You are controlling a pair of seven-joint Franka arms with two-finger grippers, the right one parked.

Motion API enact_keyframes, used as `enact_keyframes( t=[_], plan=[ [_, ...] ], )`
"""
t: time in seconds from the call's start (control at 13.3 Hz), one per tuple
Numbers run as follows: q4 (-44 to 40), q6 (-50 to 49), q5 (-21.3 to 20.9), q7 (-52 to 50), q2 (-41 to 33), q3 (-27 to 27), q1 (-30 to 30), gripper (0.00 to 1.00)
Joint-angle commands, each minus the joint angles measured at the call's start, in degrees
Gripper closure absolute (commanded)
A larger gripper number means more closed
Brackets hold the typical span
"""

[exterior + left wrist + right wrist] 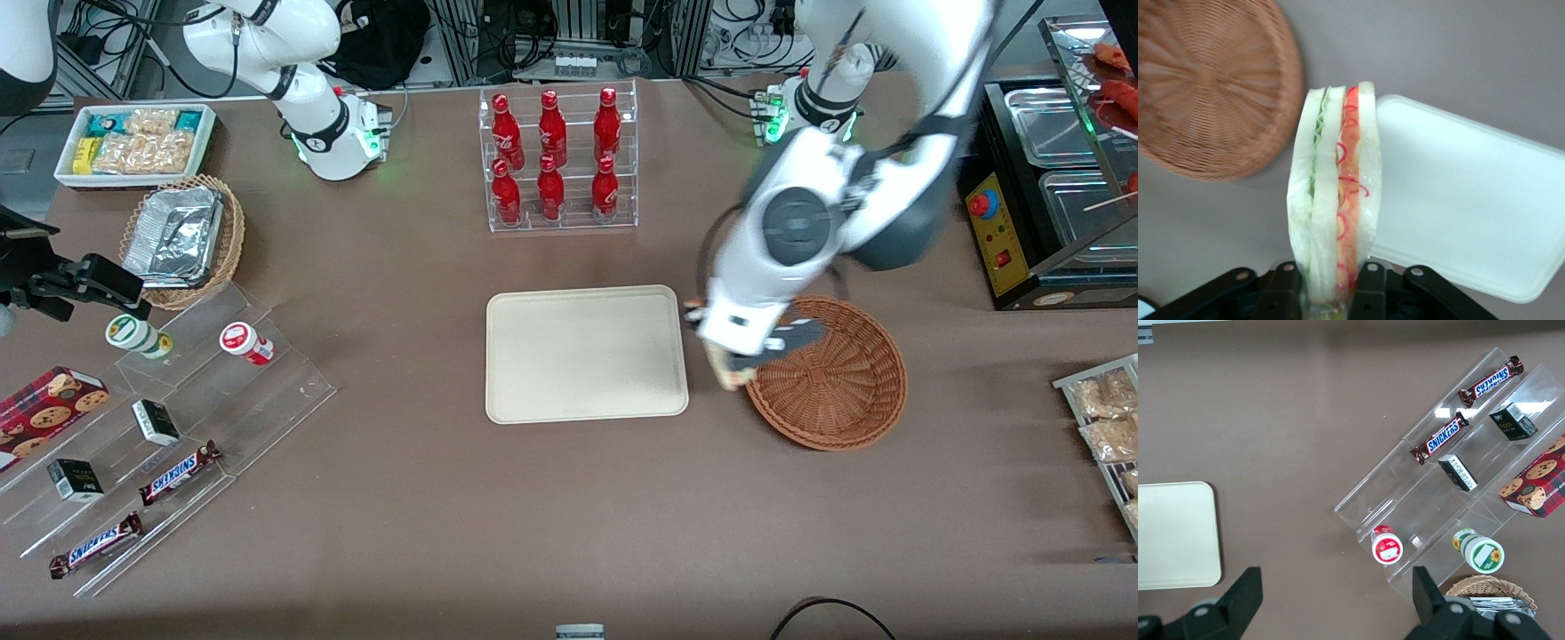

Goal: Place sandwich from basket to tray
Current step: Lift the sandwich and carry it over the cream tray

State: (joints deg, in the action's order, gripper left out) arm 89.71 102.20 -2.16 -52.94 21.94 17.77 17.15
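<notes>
My left gripper [731,366] hangs above the table in the gap between the cream tray [587,353] and the reddish-brown wicker basket [831,373]. It is shut on the sandwich [1335,193], a clear-wrapped wedge of pale bread with green and red filling, held upright between the fingers [1368,293]. In the front view only a pale tip of the sandwich [731,378] shows under the hand. In the left wrist view the basket [1211,87] and the tray [1471,200] lie below the sandwich on either side. The basket looks empty.
A clear rack of red bottles [556,160] stands farther from the front camera than the tray. Toward the parked arm's end are a white bin of snacks [133,142], a tan basket with foil containers [182,238] and clear steps with snack bars [169,427]. A black appliance [1049,196] stands toward the working arm's end.
</notes>
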Motion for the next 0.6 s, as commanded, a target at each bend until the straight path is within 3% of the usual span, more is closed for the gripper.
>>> enact_keyframes(
  t=[0.0, 0.22, 0.53],
  plan=[
    [-4.3, 6.5, 0.0, -1.3, 7.1, -0.6, 6.5, 0.88],
    [-4.6, 12.4, -1.7, -2.6, 12.9, -1.1, 12.0, 0.88],
    [-4.5, 19.9, -6.1, -4.3, 19.0, -1.1, 14.2, 0.88]
  ],
)
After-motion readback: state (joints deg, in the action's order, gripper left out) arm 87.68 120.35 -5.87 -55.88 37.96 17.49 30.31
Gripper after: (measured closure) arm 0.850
